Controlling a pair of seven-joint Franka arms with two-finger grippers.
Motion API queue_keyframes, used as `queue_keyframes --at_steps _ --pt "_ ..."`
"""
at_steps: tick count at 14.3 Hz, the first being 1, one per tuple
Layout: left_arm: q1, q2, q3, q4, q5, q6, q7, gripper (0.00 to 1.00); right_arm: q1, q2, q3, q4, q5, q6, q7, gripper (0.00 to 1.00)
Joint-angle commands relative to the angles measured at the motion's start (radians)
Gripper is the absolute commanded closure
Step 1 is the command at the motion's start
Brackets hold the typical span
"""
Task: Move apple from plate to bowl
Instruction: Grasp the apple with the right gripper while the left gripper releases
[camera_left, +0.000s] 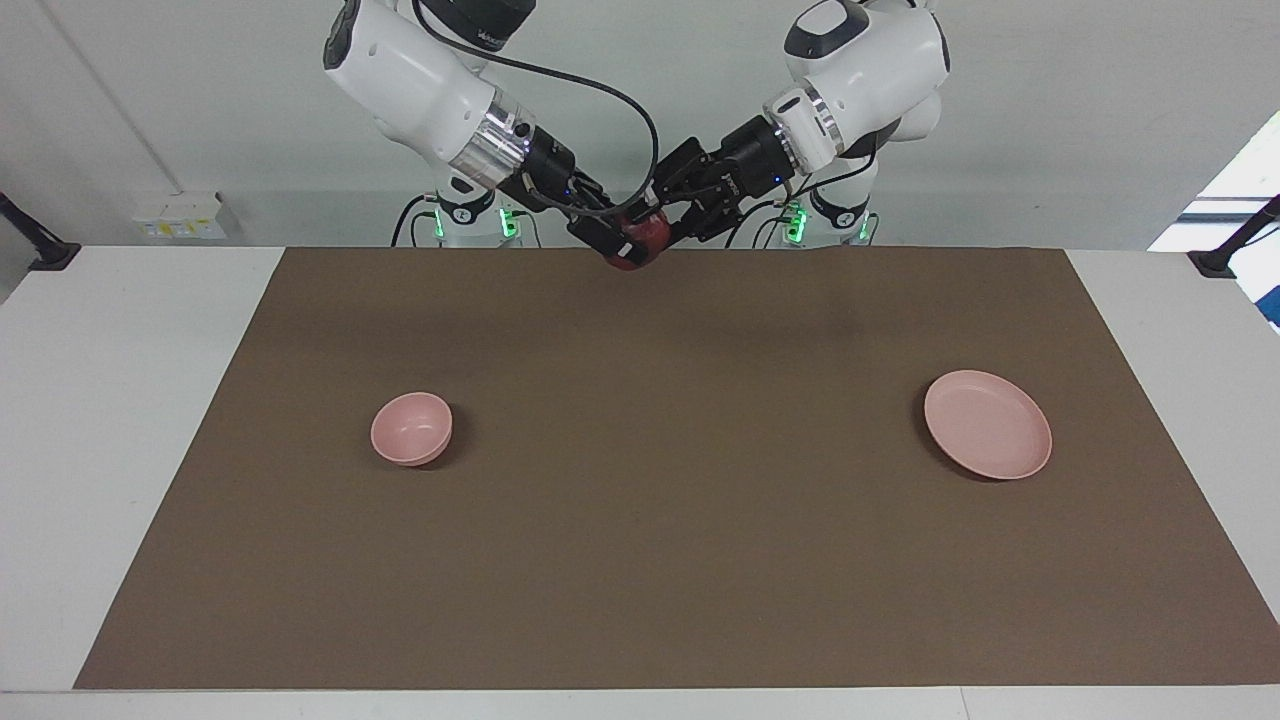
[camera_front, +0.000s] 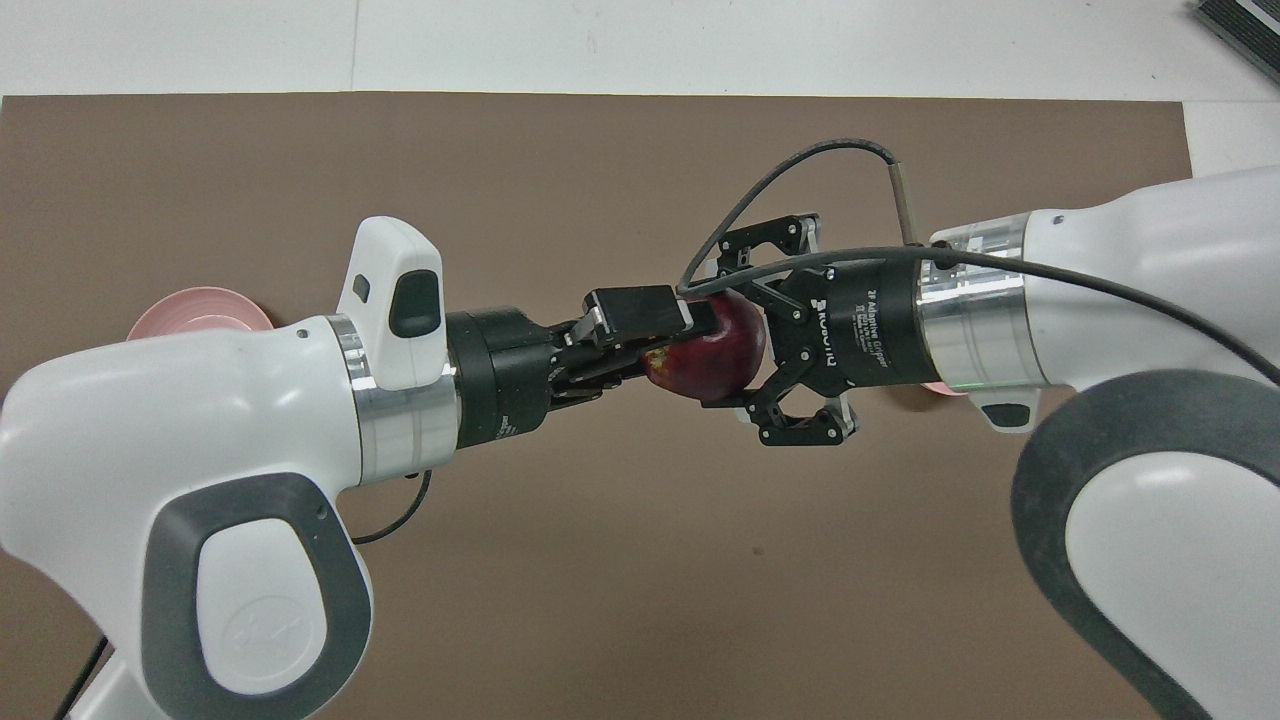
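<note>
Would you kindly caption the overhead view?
Both grippers, left gripper and right gripper, grip the apple mid-handover.

Glossy apple (camera_front: 715, 350); matt brown mat (camera_left: 640, 520); smooth plate (camera_left: 987, 424).

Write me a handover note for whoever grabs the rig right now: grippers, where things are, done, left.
Left gripper: shut on the apple, held in the air over the middle of the mat.
Right gripper: closed around the same apple from the other end. Both grip it mid-handover.
Plate: empty, toward the left arm's end of the table.
Bowl: empty, toward the right arm's end.
Done: apple off the plate and brought to the handover.
Left: left gripper lets go, right arm carries the apple over the bowl and drops it in.
</note>
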Motion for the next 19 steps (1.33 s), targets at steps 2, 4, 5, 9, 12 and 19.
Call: queue_keyframes --at_steps 2,4,5,9,12,19 --pt "0.002 -0.013 0.014 -0.009 0.096 0.016 -0.001 0.0 -0.016 0.009 0.005 0.01 0.025 -0.012 -0.002 1.0" --pt "0.013 -0.009 0.017 -0.006 0.166 0.004 -0.002 0.0 -0.024 0.009 0.005 0.011 0.025 -0.014 -0.011 1.0" --pt "0.027 -0.009 0.018 -0.007 0.189 -0.019 -0.002 0.0 -0.026 0.009 0.005 0.01 0.022 -0.017 -0.024 1.0" --pt "0.1 -0.01 0.022 -0.004 0.45 -0.224 -0.001 0.0 -0.061 0.009 -0.003 0.01 -0.08 -0.074 -0.164 1.0" --pt "0.16 -0.015 0.023 -0.001 0.653 -0.357 0.002 0.0 -0.098 0.009 -0.003 0.001 -0.235 -0.132 -0.371 1.0" --pt "0.312 -0.01 0.026 0.016 0.91 -0.466 0.143 0.0 -0.207 0.111 -0.003 -0.047 -0.482 -0.099 -1.029 1.0"
